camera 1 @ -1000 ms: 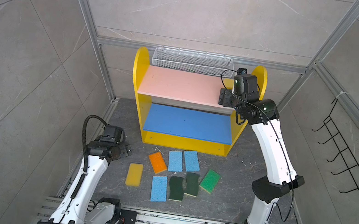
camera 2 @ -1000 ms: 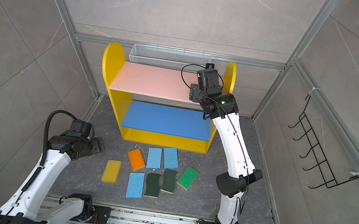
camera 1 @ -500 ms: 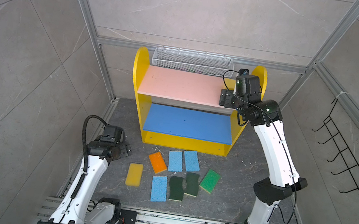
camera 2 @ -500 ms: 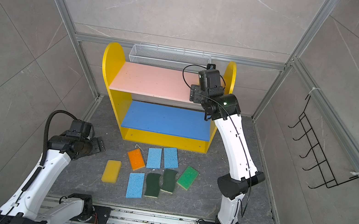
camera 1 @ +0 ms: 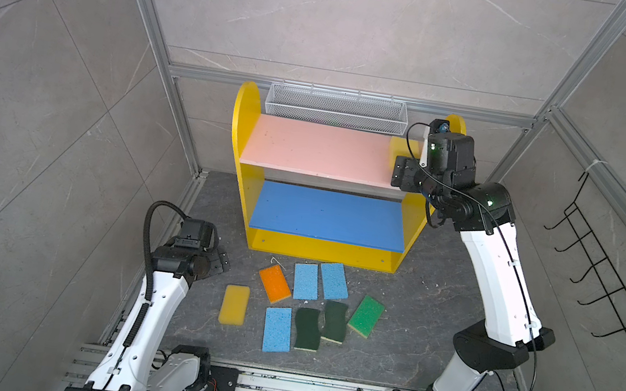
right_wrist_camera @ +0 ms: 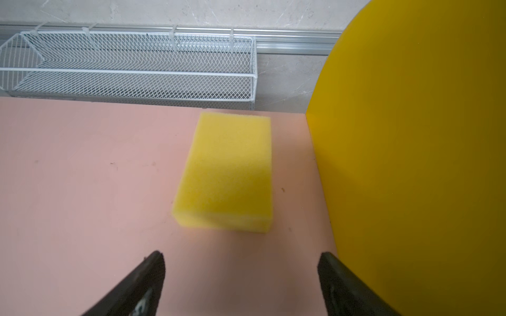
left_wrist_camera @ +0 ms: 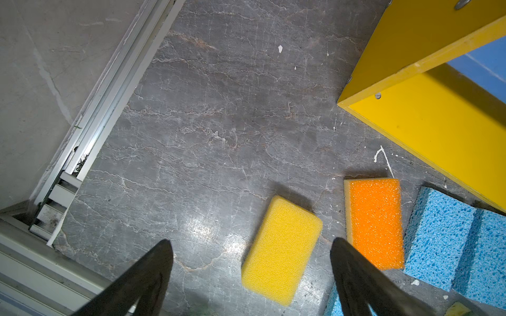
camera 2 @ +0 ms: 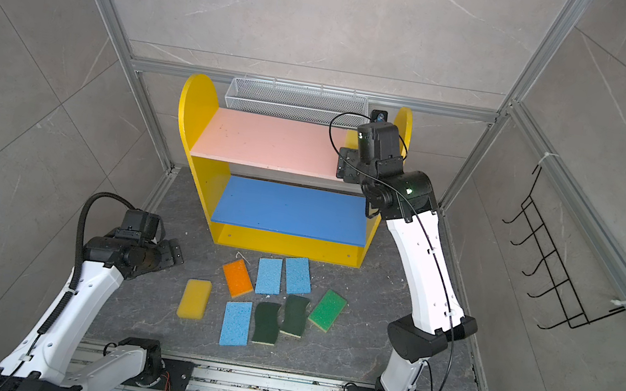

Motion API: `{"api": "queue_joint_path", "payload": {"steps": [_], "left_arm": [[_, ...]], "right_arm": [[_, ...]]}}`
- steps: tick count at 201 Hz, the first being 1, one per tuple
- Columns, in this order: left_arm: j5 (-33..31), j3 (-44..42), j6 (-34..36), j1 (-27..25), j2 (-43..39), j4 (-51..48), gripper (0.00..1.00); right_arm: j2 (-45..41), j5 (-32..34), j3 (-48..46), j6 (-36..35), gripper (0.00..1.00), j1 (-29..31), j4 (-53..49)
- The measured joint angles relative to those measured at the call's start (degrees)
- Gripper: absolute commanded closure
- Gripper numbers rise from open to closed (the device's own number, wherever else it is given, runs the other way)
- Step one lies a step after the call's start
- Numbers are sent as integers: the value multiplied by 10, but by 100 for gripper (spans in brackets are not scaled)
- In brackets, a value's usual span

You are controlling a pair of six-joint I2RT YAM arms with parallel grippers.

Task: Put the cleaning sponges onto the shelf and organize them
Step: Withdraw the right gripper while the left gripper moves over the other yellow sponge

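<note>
Space covers most of the shelf point(camera 1: 243, 140) top; one yellow sponge point(right_wrist_camera: 227, 175) lies beside its right panel point(right_wrist_camera: 410, 136), right gripper point(right_wrist_camera: 241, 255) gaping empty before it; left gripper point(left_wrist_camera: 252, 242), spread empty, hangs beside eight sponges point(camera 1: 306, 281) fronting it.

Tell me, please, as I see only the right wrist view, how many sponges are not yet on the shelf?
Observer: Eight sponges lie on the floor in front of the shelf.
Operator: Thank you. Is anything on the blue board?
Observer: No, both top views show it bare.
Operator: And what is the left gripper doing?
Observer: It hovers open above the floor near a yellow sponge, holding nothing.
</note>
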Motion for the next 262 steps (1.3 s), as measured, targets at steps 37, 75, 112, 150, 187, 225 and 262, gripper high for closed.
{"api": "queue_joint_path", "payload": {"steps": [37,75,112,150,187,225,262], "left_arm": [[5,0,0,0,-1,0,7],[12,0,0,0,-3,-3,7],[13,0,-4,0,-16,-8,7],[21,0,-14,0,-32,-18,7],[49,0,-30,0,-38,-22,8],[91,-7,-47,0,-51,-20,9],[133,-58,-76,0,-77,-13,10]], "right_arm": [[-9,-4,-5,0,11,20,-9],[-45,-4,-38,2,12,32,-10],[-104,-2,-99,4,12,52,-12],[-197,-4,-233,27,12,70,-5],[-289,-19,-372,60,11,70,0],[-357,-39,-487,93,11,70,9],[-422,-49,-613,136,7,70,26]]}}
